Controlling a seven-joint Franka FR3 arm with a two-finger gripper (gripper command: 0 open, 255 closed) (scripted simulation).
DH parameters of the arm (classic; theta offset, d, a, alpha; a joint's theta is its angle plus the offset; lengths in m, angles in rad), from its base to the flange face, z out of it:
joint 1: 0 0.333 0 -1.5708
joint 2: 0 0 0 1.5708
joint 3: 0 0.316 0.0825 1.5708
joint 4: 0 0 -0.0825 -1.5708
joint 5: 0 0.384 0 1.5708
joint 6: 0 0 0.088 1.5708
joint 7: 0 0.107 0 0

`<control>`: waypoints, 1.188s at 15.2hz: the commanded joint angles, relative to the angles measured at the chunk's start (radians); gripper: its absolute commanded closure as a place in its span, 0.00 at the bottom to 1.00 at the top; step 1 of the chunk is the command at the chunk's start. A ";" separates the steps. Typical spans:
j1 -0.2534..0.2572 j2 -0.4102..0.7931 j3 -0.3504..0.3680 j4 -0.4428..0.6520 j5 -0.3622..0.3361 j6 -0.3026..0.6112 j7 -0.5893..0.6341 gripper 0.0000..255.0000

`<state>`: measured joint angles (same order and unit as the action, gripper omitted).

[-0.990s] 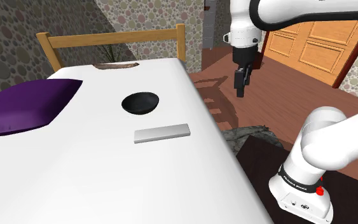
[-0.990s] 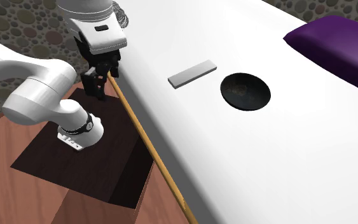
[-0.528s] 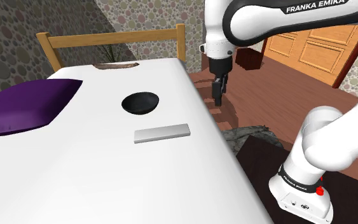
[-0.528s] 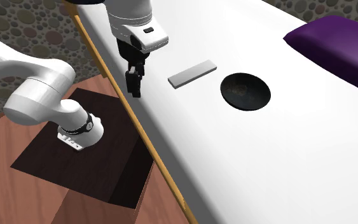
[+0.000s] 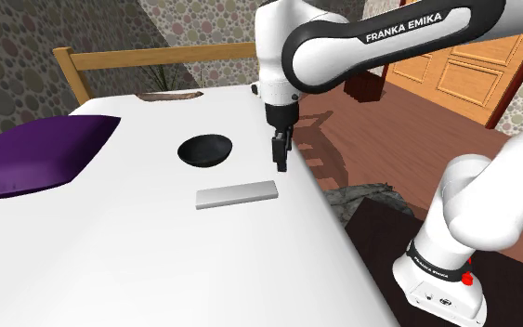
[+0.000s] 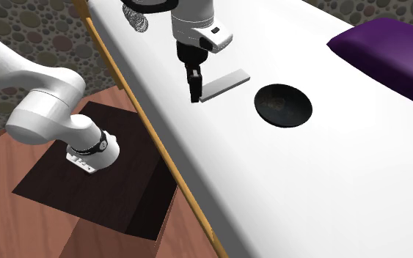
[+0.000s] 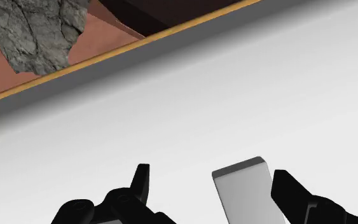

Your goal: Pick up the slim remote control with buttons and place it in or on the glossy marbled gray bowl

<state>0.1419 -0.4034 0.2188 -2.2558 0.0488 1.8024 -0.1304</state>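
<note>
The remote [image 5: 237, 194] is a flat, slim grey slab lying on the white bed [image 5: 138, 269]. A dark glossy bowl [image 5: 203, 150] sits just beyond it, toward the headboard. My black gripper [image 5: 281, 160] hangs fingers-down above the bed's edge, beside the remote's end and apart from it. From the second exterior view, the gripper [image 6: 194, 94] is next to the remote [image 6: 224, 83], with the bowl [image 6: 283, 105] farther along. In the wrist view the gripper [image 7: 212, 173] is open, and the remote's end [image 7: 244, 191] shows between the spread fingers, untouched.
A purple pillow [image 5: 27, 153] lies on the bed at the shoulder view's left. A wooden headboard [image 5: 157, 60] closes the far end. The bed's wooden side rail [image 6: 161, 154] runs past the dark stand [image 6: 102, 183]. A grey rock-like lump [image 5: 361, 197] lies on the floor.
The arm has swung from over the floor beside the bed to above the bed's edge, bringing the gripper close to the remote's end. The fingers stayed open; remote and bowl have not moved.
</note>
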 commanded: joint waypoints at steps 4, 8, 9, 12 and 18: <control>0.033 0.145 0.050 0.091 -0.006 0.085 -0.014 0.00; 0.061 0.260 0.092 0.173 -0.025 0.139 -0.019 0.00; 0.068 0.289 0.102 0.195 -0.032 0.151 -0.019 0.00; 0.071 0.306 0.106 0.183 -0.036 0.182 -0.017 0.00; 0.071 0.328 0.109 0.131 -0.044 0.256 -0.012 0.00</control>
<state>0.2129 -0.0782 0.3270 -2.1211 0.0061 2.0501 -0.1430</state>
